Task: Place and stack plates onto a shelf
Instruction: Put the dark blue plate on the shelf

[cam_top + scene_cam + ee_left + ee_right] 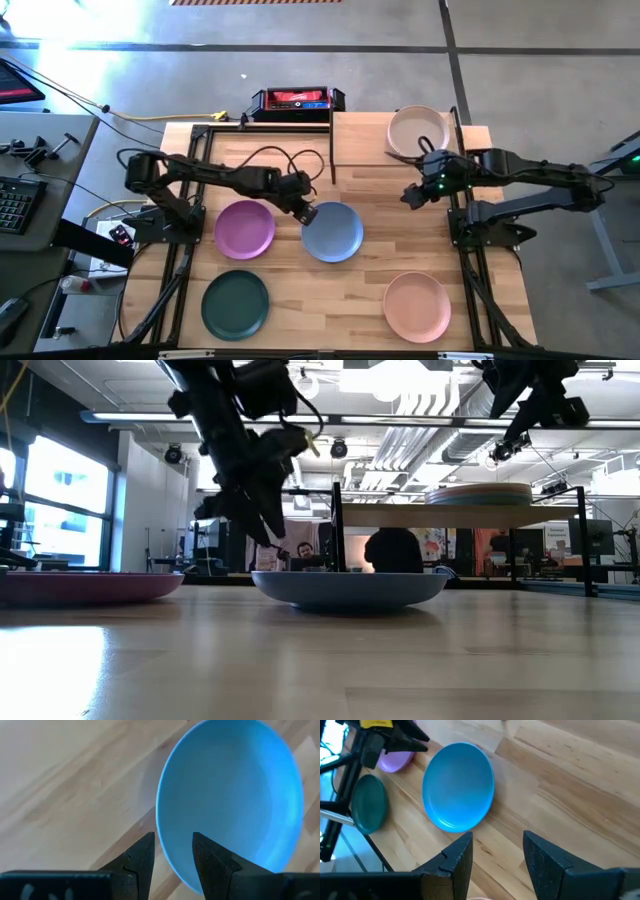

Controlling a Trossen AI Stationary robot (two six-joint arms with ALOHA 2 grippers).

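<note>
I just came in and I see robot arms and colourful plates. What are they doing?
The robot is putting plates onto a wooden shelf, where a small stack already sits. The left gripper hangs with open fingers over the rim of the blue plate. The right gripper waits open near the shelf, holding nothing. The purple plate, dark green plate and peach plate lie on the table.

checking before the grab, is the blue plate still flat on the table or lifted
Flat on the table: the blue plate rests on the wood, the open left gripper straddling its rim.
</note>
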